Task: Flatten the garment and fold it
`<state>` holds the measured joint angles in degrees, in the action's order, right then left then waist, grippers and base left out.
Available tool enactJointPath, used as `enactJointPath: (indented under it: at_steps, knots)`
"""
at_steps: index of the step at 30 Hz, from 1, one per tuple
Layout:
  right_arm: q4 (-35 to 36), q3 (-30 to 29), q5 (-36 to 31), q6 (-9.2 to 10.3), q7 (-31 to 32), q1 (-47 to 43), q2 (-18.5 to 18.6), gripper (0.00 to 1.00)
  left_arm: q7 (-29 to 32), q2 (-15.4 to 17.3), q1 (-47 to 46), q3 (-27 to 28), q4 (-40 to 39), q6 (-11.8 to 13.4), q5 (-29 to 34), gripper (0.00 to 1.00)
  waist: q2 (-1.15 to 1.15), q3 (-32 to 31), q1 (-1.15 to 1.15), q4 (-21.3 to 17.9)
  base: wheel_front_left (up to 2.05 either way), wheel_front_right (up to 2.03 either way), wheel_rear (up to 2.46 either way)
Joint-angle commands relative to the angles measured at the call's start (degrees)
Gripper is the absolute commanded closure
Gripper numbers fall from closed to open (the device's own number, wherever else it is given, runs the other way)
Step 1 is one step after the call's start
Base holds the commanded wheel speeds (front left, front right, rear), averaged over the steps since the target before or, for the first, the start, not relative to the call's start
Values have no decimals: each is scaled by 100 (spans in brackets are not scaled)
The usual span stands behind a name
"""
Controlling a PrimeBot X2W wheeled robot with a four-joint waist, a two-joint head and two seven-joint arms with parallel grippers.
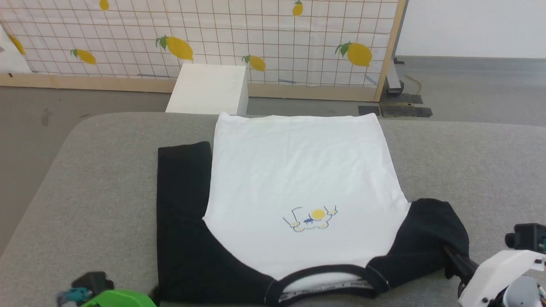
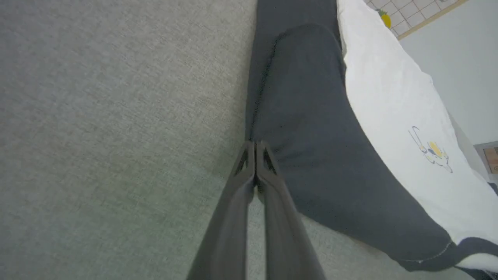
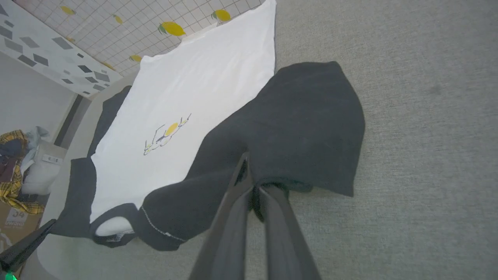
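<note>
You see the garment (image 1: 298,170) lying chest-up on the grey table (image 1: 94,192), collar nearest the robot. Your right gripper (image 3: 255,186) is clamped on its bunched black sleeve. Your left gripper (image 2: 255,144), fingers pressed together, touches the opposite sleeve's edge.

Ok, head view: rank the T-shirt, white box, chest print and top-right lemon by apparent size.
1. T-shirt
2. white box
3. chest print
4. top-right lemon
</note>
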<state>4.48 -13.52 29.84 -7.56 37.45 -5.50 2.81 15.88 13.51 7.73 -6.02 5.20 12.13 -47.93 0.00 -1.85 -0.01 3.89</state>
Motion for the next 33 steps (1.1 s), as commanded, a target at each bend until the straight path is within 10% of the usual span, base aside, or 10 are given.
enactJointPath:
  at_steps: [1,15,16,17,18,19,33]
  knots:
    - [71,44,-231,8,111,-71,8,100,119,157,105,-106,-11,115,199,100,0,33,1,-6,0,0,0]
    - [-946,870,-1671,8,725,112,7,100,263,85,-294,-400,734,75,296,100,0,411,1,42,0,0,0]
    - [-976,840,-1620,8,653,133,7,100,246,67,-308,-375,753,68,262,69,0,418,1,44,0,0,0]
    - [-1000,823,-1560,8,577,157,7,78,231,74,-323,-362,768,68,262,11,0,421,1,45,0,0,0]
    - [-1026,805,-1508,8,536,170,7,29,235,89,-334,-349,778,68,253,0,0,418,1,41,0,0,0]
    - [-1018,783,-1438,8,494,183,7,0,236,87,-343,-314,771,75,218,0,0,416,1,37,0,0,0]
    - [337,-627,-133,8,847,-119,7,0,-468,436,-540,191,-336,97,393,0,0,194,1,-27,0,0,0]
